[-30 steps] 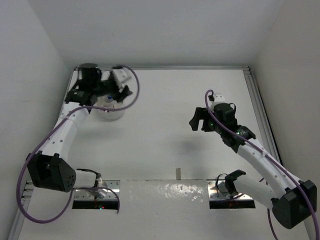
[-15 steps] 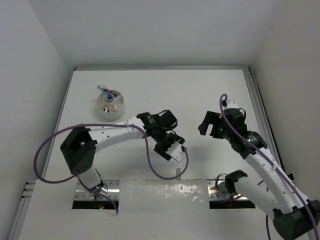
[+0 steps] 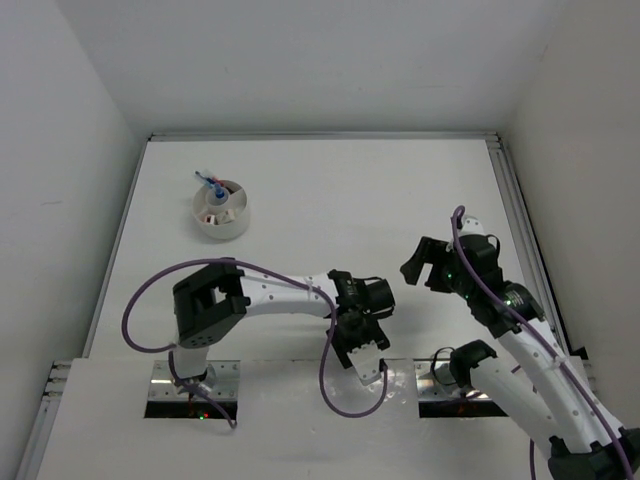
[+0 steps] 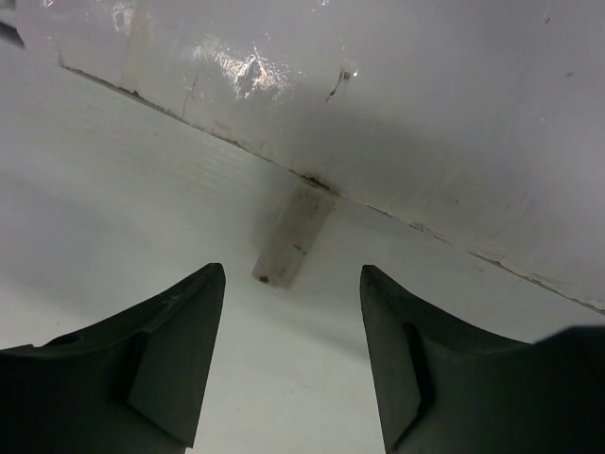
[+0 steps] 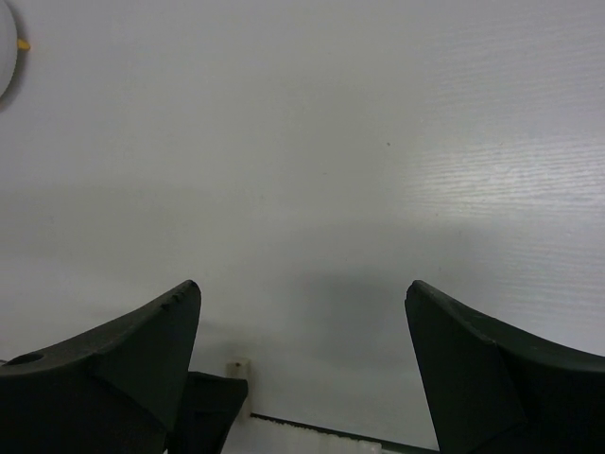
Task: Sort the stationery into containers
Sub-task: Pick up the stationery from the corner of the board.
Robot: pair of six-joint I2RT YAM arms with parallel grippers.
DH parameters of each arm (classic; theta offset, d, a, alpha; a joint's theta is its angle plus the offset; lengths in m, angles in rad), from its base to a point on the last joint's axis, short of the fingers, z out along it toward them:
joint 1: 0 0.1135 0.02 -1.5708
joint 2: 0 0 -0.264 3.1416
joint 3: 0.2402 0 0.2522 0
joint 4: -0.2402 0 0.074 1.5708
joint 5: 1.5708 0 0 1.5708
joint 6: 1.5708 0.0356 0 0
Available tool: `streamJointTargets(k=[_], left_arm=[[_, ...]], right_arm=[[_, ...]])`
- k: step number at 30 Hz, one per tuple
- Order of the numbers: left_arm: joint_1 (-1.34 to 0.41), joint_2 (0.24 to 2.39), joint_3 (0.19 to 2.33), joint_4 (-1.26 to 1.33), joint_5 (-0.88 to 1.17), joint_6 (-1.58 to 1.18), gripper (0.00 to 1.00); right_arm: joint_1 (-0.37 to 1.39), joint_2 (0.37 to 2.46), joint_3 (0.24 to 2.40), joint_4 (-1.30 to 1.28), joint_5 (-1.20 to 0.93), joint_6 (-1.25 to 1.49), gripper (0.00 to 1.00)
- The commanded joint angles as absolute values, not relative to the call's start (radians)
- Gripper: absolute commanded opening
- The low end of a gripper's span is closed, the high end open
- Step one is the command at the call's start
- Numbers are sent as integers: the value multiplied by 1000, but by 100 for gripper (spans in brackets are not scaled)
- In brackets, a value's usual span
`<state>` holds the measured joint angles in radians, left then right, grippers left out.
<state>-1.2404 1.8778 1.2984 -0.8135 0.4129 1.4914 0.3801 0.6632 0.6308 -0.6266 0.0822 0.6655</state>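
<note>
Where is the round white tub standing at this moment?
In the top external view, the round white tub stands on the far left part of the table, near its back left corner.

left end effector, fingers spread, faces a pale strip on the table.

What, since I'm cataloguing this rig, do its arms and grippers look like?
The left arm and right arm have white links, black joints and a loose purple cable each. The left gripper and right gripper have dark, matte, wedge-shaped fingers.
</note>
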Motion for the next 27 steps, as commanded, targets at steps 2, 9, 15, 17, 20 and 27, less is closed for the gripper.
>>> streamJointTargets(k=[2, 9, 15, 17, 20, 27], left_arm=[[-1261, 1920, 1354, -805, 365, 1539, 57], [-1275, 2000, 1402, -842, 325, 1600, 46], [-1284, 2008, 1351, -877, 308, 1677, 35], [-1284, 2017, 1356, -882, 319, 1675, 25], [-1285, 2031, 1362, -873, 348, 1646, 5], [-1212, 1979, 1439, -792, 396, 1343, 0]], right_arm=[[377, 626, 612, -632, 71, 681, 87], [377, 577, 575, -643, 81, 698, 86], [376, 557, 580, -667, 106, 689, 86], [376, 555, 578, -676, 113, 687, 86], [376, 551, 569, -680, 124, 692, 86], [376, 560, 558, -663, 123, 699, 86]])
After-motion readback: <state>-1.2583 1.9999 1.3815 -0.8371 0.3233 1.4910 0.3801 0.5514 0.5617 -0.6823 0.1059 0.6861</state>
